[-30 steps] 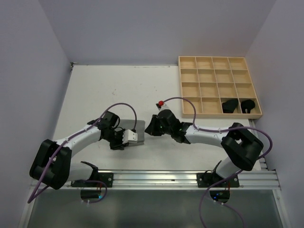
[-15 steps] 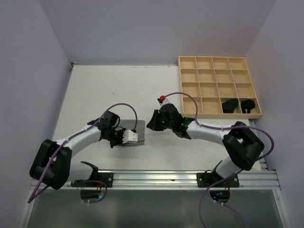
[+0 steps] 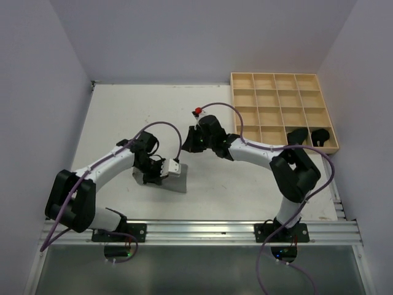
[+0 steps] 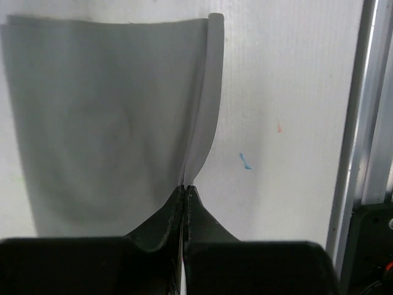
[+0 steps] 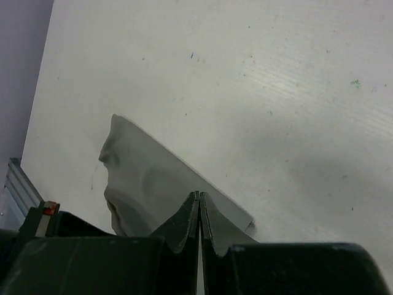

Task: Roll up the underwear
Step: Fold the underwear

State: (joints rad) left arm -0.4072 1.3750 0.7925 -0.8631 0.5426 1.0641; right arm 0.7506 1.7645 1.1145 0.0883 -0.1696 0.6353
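Ben: Both arms have shifted since a second ago. The right arm has swung up and away toward the middle of the table [image 3: 135, 110], and the left one has lifted an edge of the grey underwear [image 3: 177, 184] slightly.

Ana: And the left gripper [image 4: 185, 190]?

Ben: It stood partly open then; now it is clamped on one edge of the grey cloth. In the left wrist view that edge rises off the table in a thin fold straight into the fingertips, while the rest lies flat.

Ana: What about the right gripper [image 5: 198, 196]?

Ben: Its jaws are pressed together. The cloth shows beyond and below the tips, and I see nothing pinched between them, so I take it as closed on nothing.

Ana: So which step is this?

Ben: I would say the very start of the roll on the grey pair: an edge is caught, but no turn has been made yet. Two black pairs [image 3: 298, 136] already sit bundled in the two near-right compartments of the wooden tray [image 3: 233, 117].

Ana: What does the next move need?

Ben: Probably carrying the pinched edge over the flat part and laying it down evenly, so the first turn is tight. The cloth is limp and may slide, so the right arm would likely have to come back and hold the far side.
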